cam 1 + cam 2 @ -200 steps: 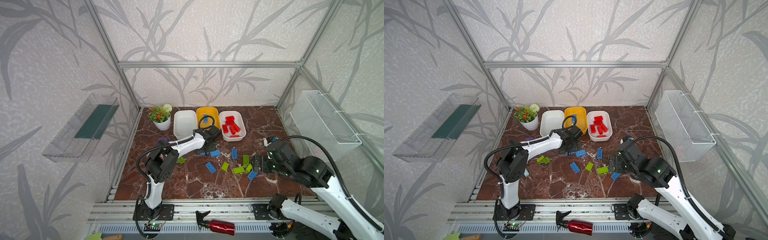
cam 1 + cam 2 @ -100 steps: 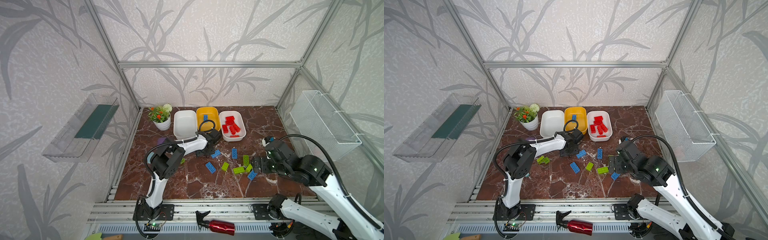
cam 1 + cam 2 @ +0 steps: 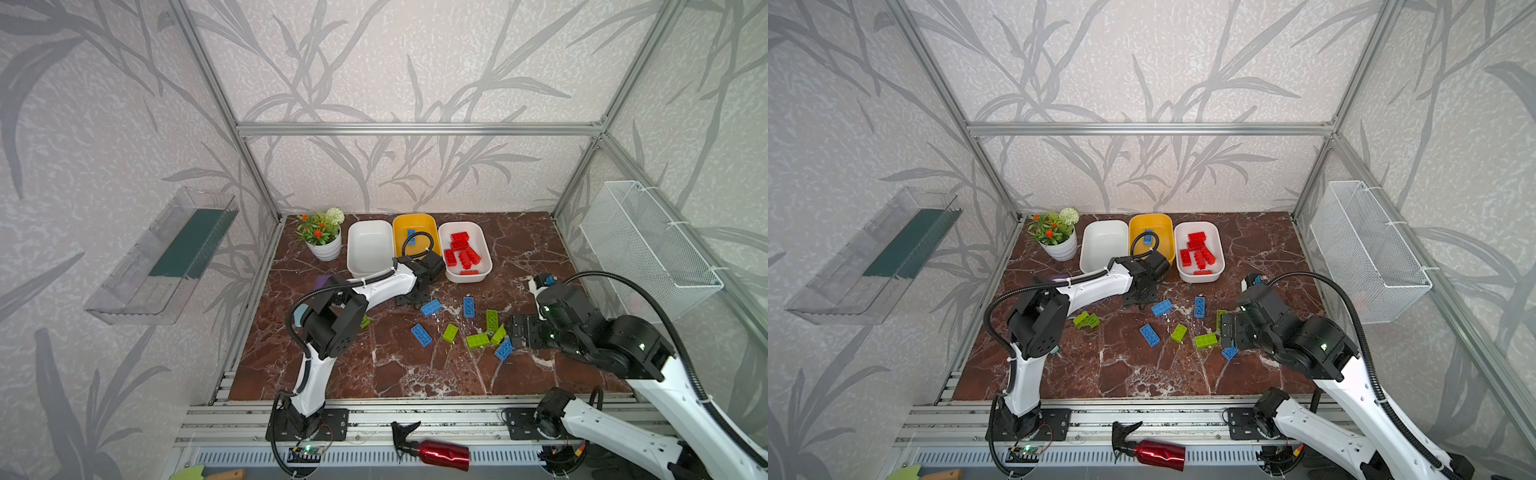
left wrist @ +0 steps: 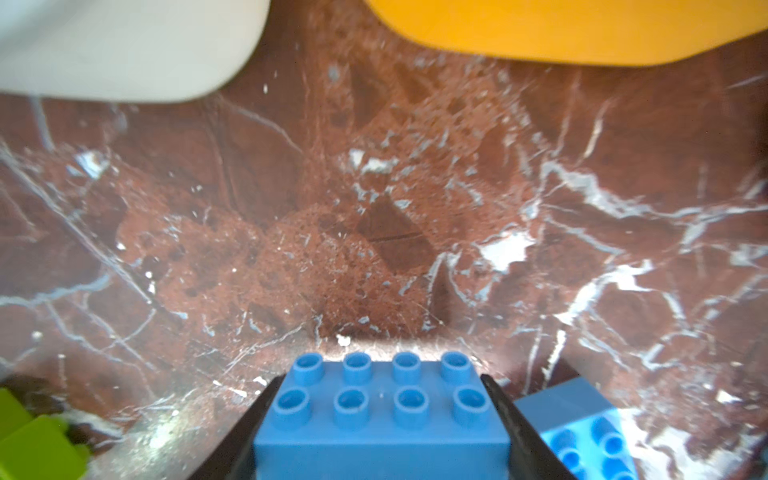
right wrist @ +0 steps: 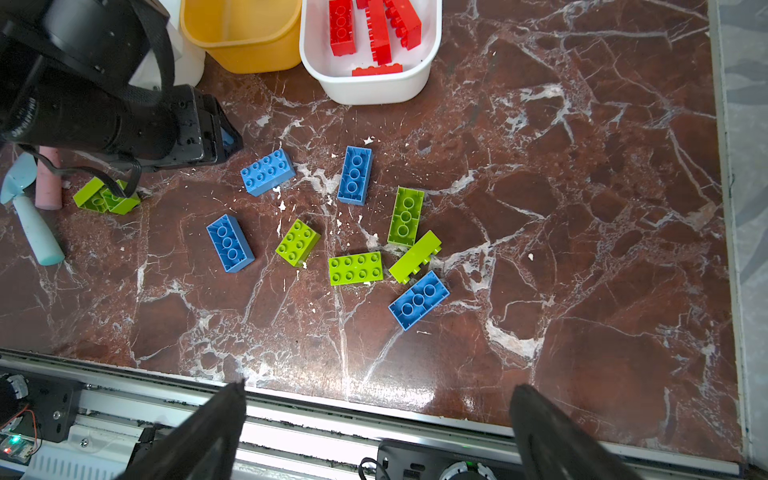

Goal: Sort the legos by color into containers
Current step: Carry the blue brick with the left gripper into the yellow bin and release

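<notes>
A blue brick (image 4: 380, 419) is clamped at both ends between the fingers of the left gripper (image 4: 382, 380), low over the marble table (image 4: 374, 208) just in front of the yellow tub (image 3: 424, 226), in which a second blue brick (image 3: 411, 236) is laid. The right gripper (image 5: 378, 388) is held wide apart beside the loose legos (image 5: 355, 174), 4 blue and several lime green, scattered between the arms. Red bricks (image 3: 461, 251) are gathered in the right white tub (image 3: 478, 235), while the left white tub (image 3: 370, 249) is set against the yellow tub's other side.
</notes>
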`<state>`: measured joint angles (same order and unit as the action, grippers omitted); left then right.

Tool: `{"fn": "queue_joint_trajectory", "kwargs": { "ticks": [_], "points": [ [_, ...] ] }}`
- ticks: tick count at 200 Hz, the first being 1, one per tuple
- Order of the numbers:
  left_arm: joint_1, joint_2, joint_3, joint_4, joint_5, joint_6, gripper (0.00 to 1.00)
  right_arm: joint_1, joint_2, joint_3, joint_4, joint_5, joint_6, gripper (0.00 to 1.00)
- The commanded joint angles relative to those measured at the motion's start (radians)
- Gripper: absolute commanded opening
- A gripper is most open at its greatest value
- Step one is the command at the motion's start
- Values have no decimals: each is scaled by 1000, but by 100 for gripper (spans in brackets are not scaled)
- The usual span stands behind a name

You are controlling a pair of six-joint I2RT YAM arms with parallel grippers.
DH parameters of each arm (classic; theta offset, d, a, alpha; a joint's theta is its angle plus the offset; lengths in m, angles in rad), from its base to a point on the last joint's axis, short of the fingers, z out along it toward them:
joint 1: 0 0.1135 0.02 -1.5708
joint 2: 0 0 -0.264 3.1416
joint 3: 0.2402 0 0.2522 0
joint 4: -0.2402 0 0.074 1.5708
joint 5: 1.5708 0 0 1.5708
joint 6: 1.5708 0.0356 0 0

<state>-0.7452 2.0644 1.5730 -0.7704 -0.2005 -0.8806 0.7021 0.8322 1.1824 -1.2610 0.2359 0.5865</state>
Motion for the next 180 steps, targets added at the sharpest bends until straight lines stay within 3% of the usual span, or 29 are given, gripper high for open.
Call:
{"fn": "queue_joint_trajectory", "kwargs": {
  "ticks": [1,45,110,180],
  "points": [
    [4,-18,81,-79,-66,56,38,-4,9,6,-1,14,7,99],
    [23,54,354,-170,-109,170,38,-6,32,-4,41,8,9,99],
    [120,268,772,-270,-40,216,38,-29,123,35,103,7,-40,99],
    [200,399,899,-175,58,209,40,-172,256,117,179,-87,-124,99]
  ]
}}
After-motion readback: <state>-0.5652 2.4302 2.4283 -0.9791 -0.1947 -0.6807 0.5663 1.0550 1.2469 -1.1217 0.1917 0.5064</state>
